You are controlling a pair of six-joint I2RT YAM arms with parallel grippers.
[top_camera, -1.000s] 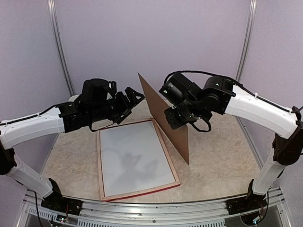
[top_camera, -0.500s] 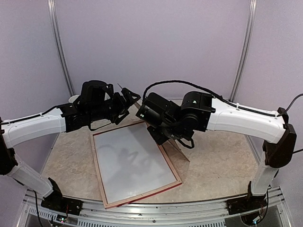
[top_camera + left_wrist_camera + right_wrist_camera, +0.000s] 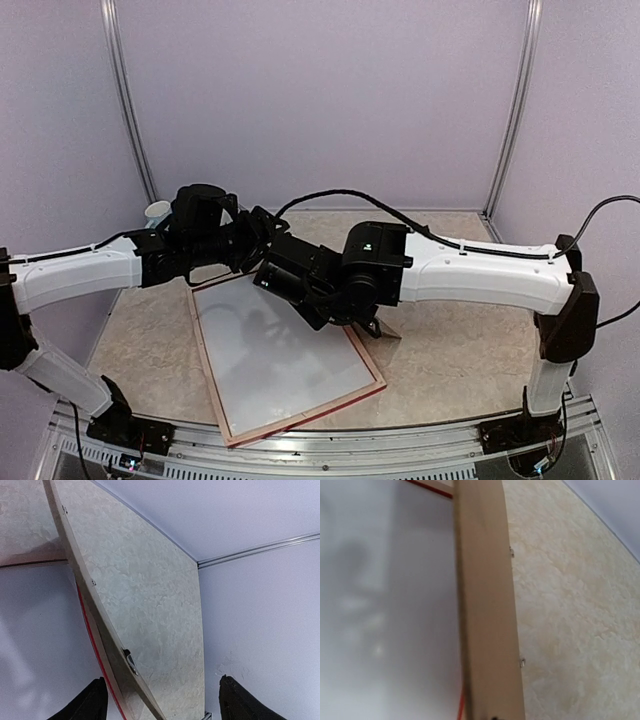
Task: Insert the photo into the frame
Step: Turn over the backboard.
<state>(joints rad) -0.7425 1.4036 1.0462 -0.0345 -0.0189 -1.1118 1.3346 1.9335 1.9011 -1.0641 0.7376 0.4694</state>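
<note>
On the marbled table [image 3: 450, 340] the frame [image 3: 300, 414] lies face down, the photo [image 3: 270, 350] inside. My right gripper [image 3: 372, 322] clamps the backing board [image 3: 487, 605] tilted over it, and my left gripper [image 3: 161, 680] gapes at the board's raised edge. Next I judge the board must go down flat.

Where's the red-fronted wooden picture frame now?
Top view: the red-fronted wooden frame lies flat on the marbled table, left of centre, white sheet inside, far end under both arms, a brown board's corner beside its right rail.
</note>
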